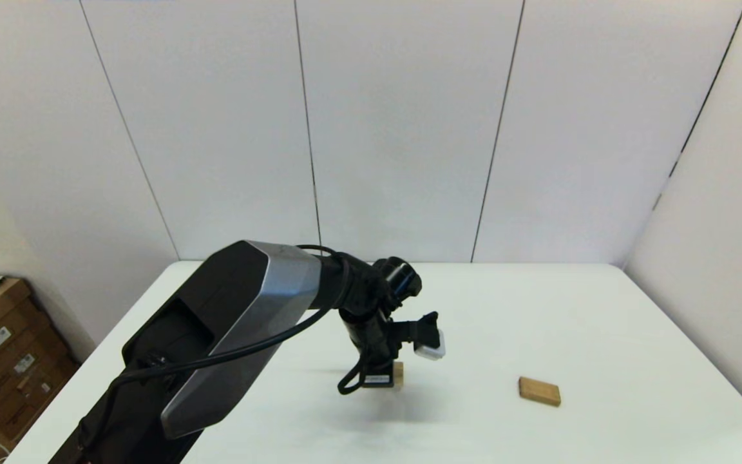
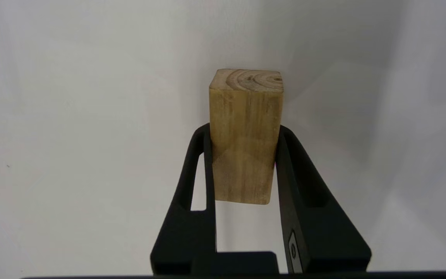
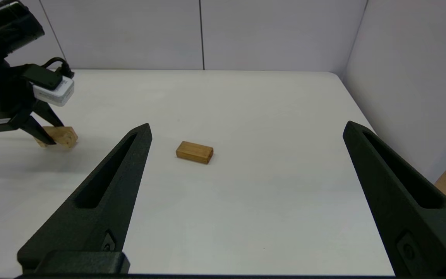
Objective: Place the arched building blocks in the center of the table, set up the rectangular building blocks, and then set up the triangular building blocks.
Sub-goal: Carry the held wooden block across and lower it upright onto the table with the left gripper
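left arm: reaching forward, wrist bent down | left gripper (image 1: 389,381): jaws clamped | right gripper (image 3: 246,186): jaws spread wide, high

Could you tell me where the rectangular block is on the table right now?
In the head view the rectangular block lies flat on the table, on the robot's right, apart from the left gripper.

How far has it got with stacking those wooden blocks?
Early on. The left gripper holds the arched block near the middle of the table. The rectangular block lies flat, untouched, with the open right gripper idle. The triangular block is left too.
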{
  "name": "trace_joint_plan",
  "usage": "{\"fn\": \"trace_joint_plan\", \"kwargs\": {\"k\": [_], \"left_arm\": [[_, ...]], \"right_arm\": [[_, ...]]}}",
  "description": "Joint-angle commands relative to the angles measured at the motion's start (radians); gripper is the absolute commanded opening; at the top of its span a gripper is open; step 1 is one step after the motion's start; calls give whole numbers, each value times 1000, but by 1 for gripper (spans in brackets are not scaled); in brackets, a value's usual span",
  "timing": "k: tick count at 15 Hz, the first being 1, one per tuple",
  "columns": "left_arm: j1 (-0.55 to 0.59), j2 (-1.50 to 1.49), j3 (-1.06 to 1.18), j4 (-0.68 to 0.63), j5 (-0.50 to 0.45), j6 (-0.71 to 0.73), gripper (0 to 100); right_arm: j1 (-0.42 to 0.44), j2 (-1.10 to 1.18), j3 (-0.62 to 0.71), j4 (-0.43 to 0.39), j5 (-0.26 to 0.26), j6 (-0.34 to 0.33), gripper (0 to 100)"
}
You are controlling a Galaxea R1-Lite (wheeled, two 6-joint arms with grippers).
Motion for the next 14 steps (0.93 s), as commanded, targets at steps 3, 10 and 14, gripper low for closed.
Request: {"fn": "trace_joint_plan", "kwargs": {"k": [3,10,14], "left_arm": [[-14,13,0,-21,25,-7,0],[-16,15,0,-22,39,-12,0],[-22,21,0,-35,68,-12,0]], "right_arm": [[-1,0,0,-1,0,0,100],[1,-2,0,-1,0,0,100],[-1,0,0,-1,0,0,100]]}}
